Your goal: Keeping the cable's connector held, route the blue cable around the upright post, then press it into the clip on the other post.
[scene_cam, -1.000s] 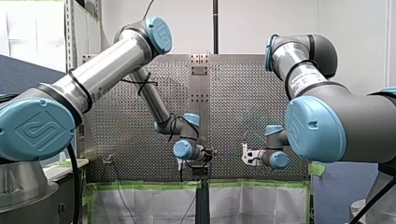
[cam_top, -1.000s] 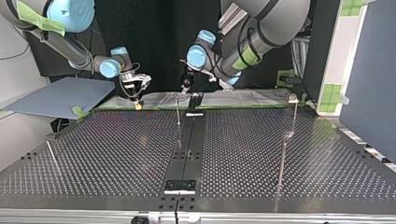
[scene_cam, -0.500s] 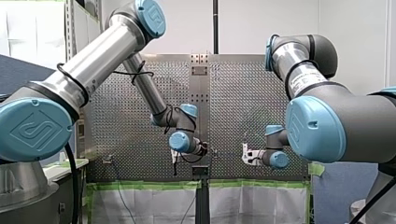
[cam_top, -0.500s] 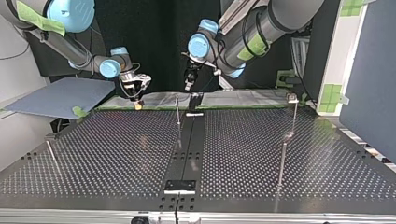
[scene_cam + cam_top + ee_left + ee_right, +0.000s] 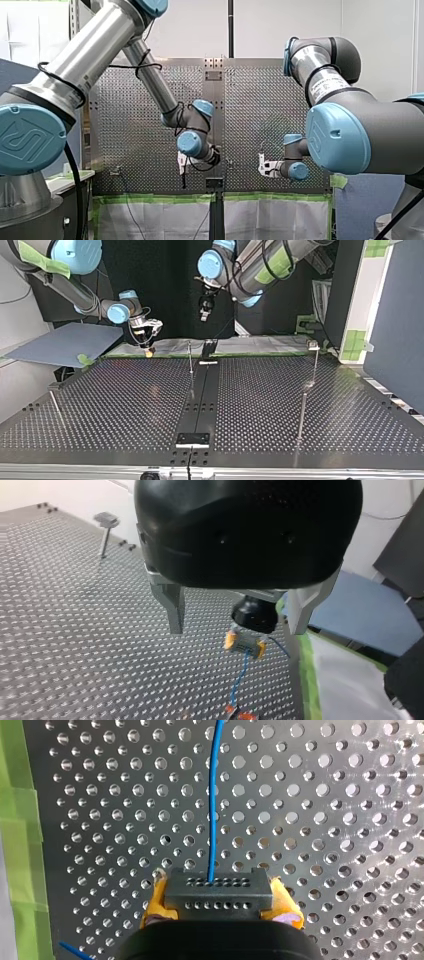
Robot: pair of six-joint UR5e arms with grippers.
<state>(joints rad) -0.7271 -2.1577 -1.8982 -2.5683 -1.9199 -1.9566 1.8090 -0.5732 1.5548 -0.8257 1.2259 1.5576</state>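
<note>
My right claw [image 5: 220, 904] is closed on the dark, hole-dotted connector [image 5: 218, 889], with yellow pads [image 5: 152, 906] at either side. The thin blue cable [image 5: 214, 795] runs straight ahead from it over the perforated worktop [image 5: 325, 795]. My left claw [image 5: 236, 627] hangs spread wide above it, holding nothing.

both arms had silver tubular links [image 5: 95, 55] joined by dark grey housings [image 5: 390, 125], each closed by a pale blue round cap [image 5: 340, 137] embossed with a square logo. my left arm [image 5: 150, 85] carried a thin black cable [image 5: 136, 64] looped about its links; my right arm [image 5: 305, 57] bore a white printed label [image 5: 325, 85]. my left gripper [image 5: 236, 629]: domed black body, two plain metal fingers [image 5: 172, 607]. my right gripper [image 5: 218, 907]: yellow pads [image 5: 154, 906] on a black body.
</note>
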